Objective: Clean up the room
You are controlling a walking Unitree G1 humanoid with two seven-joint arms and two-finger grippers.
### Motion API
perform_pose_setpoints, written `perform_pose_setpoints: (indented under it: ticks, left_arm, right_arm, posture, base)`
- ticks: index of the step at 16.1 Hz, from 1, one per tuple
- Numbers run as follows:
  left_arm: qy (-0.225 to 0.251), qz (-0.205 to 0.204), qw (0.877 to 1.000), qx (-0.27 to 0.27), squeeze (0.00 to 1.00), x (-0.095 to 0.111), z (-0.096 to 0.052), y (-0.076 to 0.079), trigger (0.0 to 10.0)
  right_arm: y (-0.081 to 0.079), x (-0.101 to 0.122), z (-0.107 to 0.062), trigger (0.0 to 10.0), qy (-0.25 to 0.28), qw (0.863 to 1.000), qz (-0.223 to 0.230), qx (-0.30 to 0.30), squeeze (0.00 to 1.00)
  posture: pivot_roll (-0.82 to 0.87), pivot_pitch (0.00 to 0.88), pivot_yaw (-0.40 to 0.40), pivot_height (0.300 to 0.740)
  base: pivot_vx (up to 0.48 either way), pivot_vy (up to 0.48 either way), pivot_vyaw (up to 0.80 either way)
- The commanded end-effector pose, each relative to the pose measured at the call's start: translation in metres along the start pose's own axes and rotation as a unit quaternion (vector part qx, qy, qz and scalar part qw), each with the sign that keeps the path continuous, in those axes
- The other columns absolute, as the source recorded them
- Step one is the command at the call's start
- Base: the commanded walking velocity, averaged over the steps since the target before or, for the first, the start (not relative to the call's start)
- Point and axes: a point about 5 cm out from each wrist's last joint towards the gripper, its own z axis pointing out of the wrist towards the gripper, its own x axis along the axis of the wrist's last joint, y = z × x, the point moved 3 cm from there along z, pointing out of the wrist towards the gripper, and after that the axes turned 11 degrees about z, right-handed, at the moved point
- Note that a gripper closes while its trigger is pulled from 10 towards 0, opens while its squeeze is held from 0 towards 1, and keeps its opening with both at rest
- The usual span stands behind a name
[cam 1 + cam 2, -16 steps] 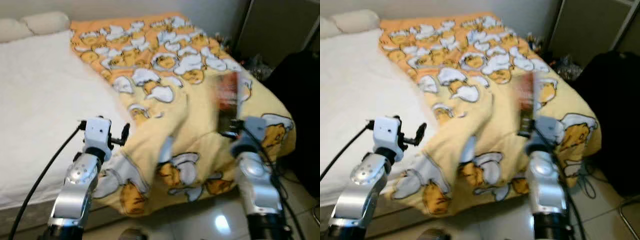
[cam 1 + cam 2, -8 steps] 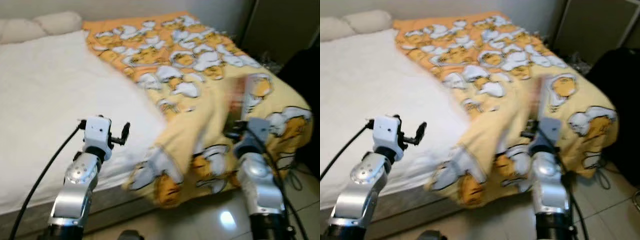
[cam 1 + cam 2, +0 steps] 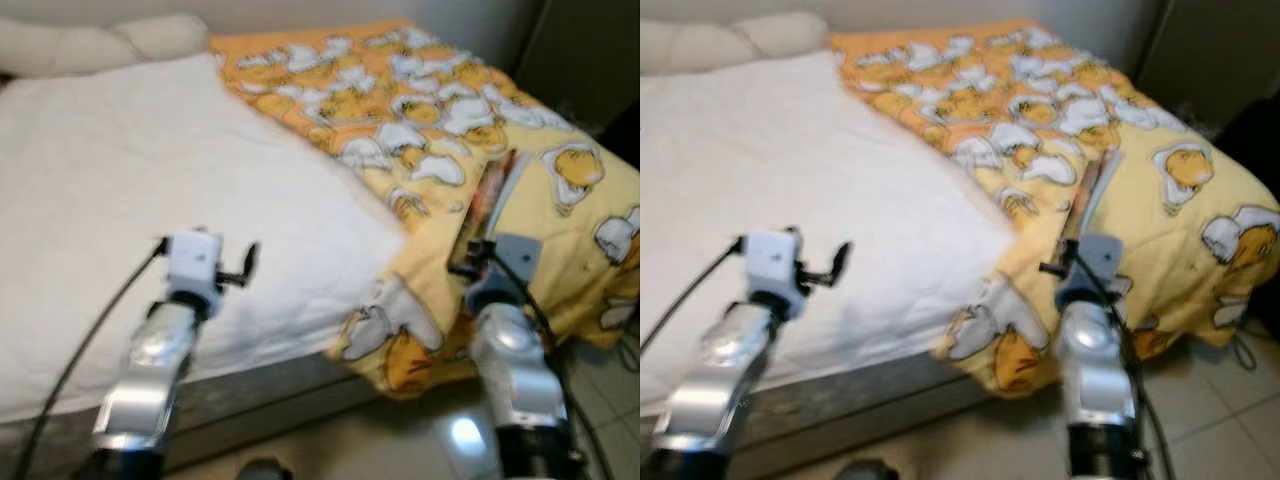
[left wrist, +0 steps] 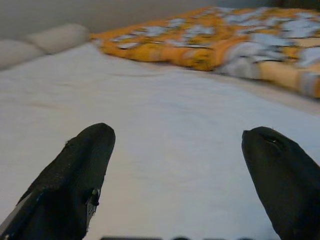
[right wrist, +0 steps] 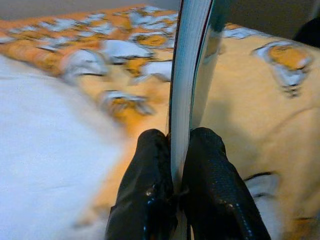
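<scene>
My right gripper (image 5: 179,150) is shut on a thin book (image 5: 192,60), pinching its lower edge so it stands upright on its edge. In the eye views the book (image 3: 495,192) rises above the right wrist, in front of the yellow blanket with a white and orange cartoon print (image 3: 420,110). That blanket lies bunched over the right side of the bed and hangs off its foot. My left gripper (image 4: 180,145) is open with nothing between its fingers, held low over the bare white sheet (image 3: 150,180).
Two cream pillows (image 3: 100,40) lie at the head of the bed. Glossy tiled floor (image 3: 420,440) runs along the bed's foot under my arms. A dark cabinet (image 3: 590,50) stands at the far right, with a cable on the floor (image 3: 628,350) below it.
The whole picture has shifted right, so the camera has turned left toward the white sheet. Both arms keep their pose and the right gripper still holds the book.
</scene>
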Motion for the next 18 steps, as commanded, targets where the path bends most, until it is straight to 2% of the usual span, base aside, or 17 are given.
perform_pose_setpoints:
  ticks: [1, 18]
  left_arm:
    - [0.009, -0.003, 1.000, -0.004, 0.00, 0.0075, 0.0039, 0.0030, 10.0]
    - [0.019, -0.006, 1.000, -0.006, 0.00, 0.0139, 0.0088, 0.0027, 10.0]
  right_arm:
    - [-0.0054, 0.0146, 0.0028, 10.0, 0.025, 1.000, -0.001, 0.014, 0.00]
    - [-0.0080, 0.0136, 0.0039, 10.0, 0.024, 1.000, 0.000, 0.017, 0.00]
  posture:
    - [0.15, 0.000, 0.025, 0.740]
    - [0.15, 0.000, 0.031, 0.740]
  base:
    - [0.000, 0.420, 0.00]
    - [0.000, 0.419, 0.00]
